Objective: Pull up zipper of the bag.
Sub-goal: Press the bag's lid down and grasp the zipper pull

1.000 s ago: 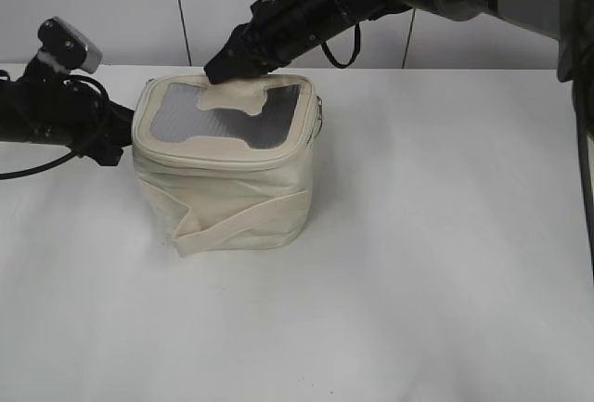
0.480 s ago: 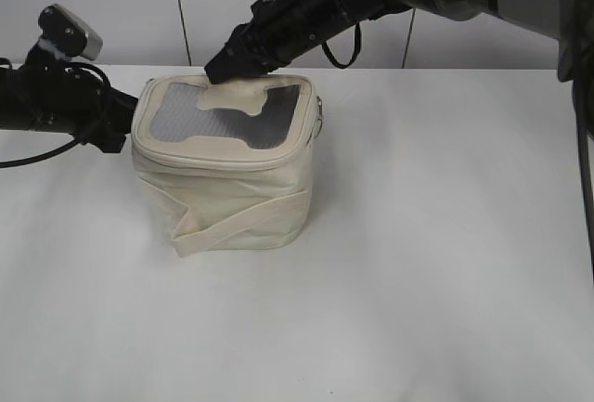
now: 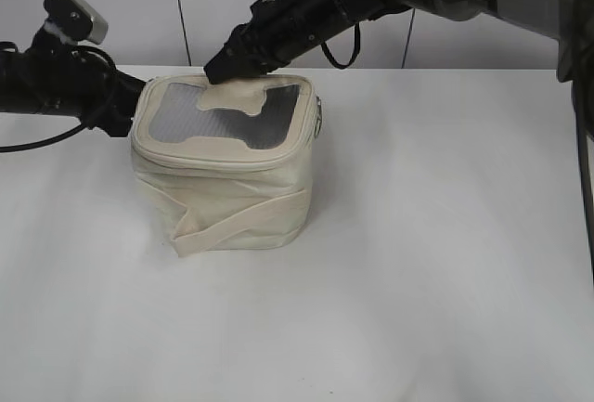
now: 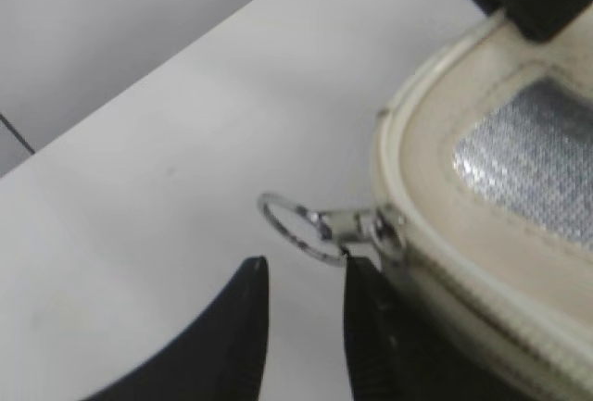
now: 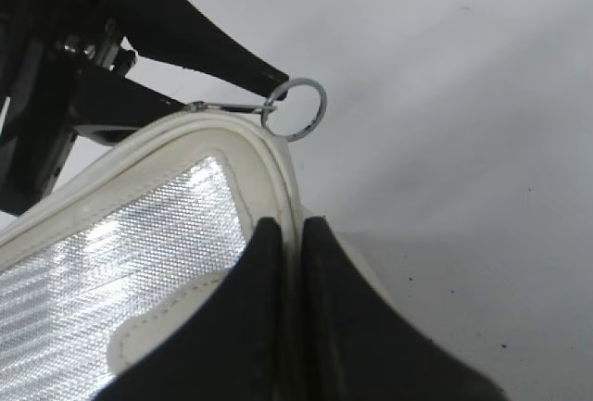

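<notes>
White table [image 3: 436, 263] fills the room's front, with a pale wall behind it; the bag [image 3: 223, 165] sits on the table, left of the middle, with its flat strap [image 3: 246, 221] across the front side; its lid has shiny grey panels [image 3: 190, 123] around a cream patch.

The right pincer [image 3: 221, 70] reaches over from the right and rests on the far edge of the lid; in the right wrist view its two black fingers [image 5: 255, 327] are close together with the lid's rim between them, so it seems to pinch the rim and hold the bag steady.

The left pincer [image 3: 119, 126] sits just beside the bag's left corner; in the left wrist view its fingers [image 4: 243, 327] stand a little apart with nothing between them; the silver ring pull [image 4: 301, 227] of the zipper [image 4: 482, 304] lies just past the tips, and one finger looks to touch it or nearly so.

I think the step in hand is getting hold of the ring; the pull is not yet held. The next move calls for the left pincer to slide a bit forward so the ring sits between the fingers, close on it, then pull along the zip track while the right one keeps the bag from sliding.
</notes>
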Robot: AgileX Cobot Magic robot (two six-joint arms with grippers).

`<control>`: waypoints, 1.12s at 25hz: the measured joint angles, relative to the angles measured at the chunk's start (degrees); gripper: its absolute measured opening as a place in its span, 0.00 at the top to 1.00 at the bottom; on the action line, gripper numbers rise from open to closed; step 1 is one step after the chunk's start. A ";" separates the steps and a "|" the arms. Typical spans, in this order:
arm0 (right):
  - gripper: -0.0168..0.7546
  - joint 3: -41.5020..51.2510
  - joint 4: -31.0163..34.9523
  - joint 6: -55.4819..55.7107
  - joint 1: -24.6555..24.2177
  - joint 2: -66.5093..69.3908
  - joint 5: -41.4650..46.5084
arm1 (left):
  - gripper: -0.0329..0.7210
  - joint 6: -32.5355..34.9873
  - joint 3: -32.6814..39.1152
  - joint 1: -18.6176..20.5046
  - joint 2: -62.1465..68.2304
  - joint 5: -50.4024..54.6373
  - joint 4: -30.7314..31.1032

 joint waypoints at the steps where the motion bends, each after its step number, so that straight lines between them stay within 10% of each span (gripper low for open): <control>1: 0.92 0.00 0.00 0.00 0.00 0.00 0.00 | 0.65 0.00 -0.36 -0.12 0.00 0.12 -0.07; 28: 0.92 0.00 0.00 0.18 0.00 0.01 0.00 | 0.54 0.00 -0.26 -0.49 0.84 -2.05 -0.48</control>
